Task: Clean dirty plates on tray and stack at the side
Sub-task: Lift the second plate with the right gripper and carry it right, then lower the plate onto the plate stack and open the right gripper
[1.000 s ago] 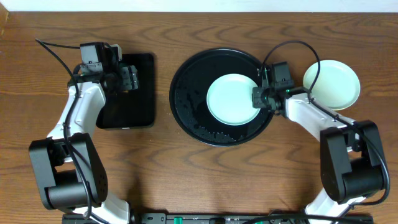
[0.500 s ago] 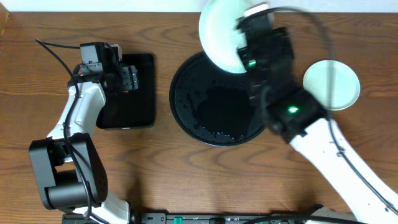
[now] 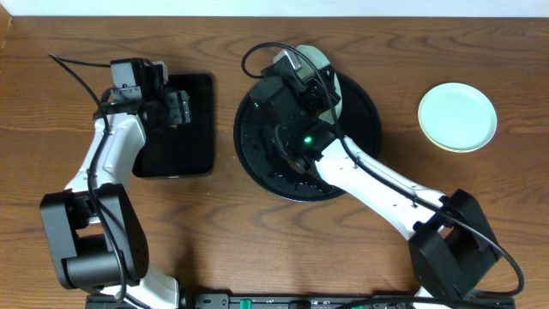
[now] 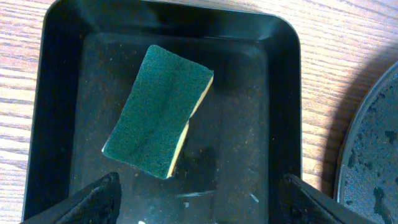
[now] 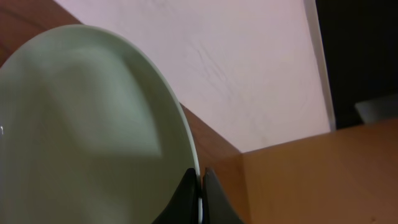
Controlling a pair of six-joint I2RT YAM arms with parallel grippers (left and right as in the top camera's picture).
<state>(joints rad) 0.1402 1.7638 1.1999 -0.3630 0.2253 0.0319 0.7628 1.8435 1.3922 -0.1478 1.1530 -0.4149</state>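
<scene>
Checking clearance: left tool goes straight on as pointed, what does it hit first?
Probably the sponge in the small tray; the left tool is open above it. Depth unclear, so possibly the tray floor beside it.

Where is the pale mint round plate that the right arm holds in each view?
Overhead: pale mint round plate above the round black tray's far half, partly behind the arm.
Left wrist: absent.
Right wrist: fills the left, rim in right tool.
Shared landmark: brown wooden table.

The wooden table [image 3: 214,232] carries a round black tray [image 3: 255,150] near its middle, a rectangular black tray [image 3: 196,150] leftward, and a mint plate [image 3: 457,117] rightward.
</scene>
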